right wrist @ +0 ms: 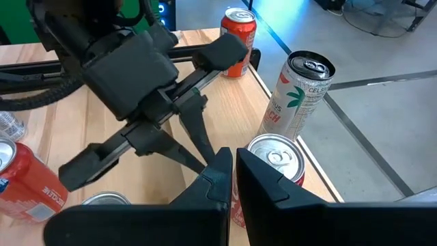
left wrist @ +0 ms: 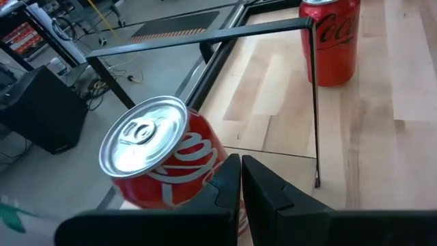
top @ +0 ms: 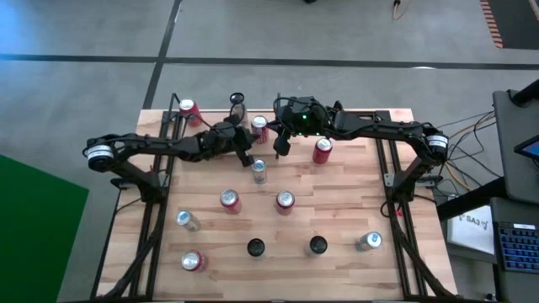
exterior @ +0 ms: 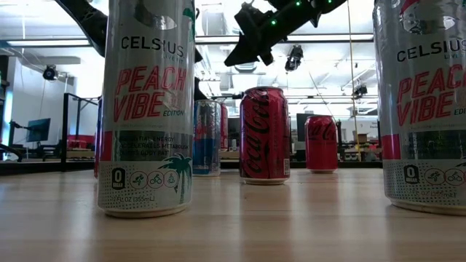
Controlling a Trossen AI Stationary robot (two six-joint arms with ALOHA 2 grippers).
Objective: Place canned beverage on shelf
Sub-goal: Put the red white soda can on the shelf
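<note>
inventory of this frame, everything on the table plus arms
red drink cans: six, red; three near the far edge, two mid-table, one at the near left corner
silver drink cans: three, silver; centre, near left, near right
dark-topped cans: two, black; near row
dark round thing: one, far edge; cannot tell what it is
black-rod wood shelf: one, far edge of the table
light wood plank table: one
left gripper: shut, empty, far centre beside a red can
right gripper: shut, empty, far centre, facing the left one
</note>
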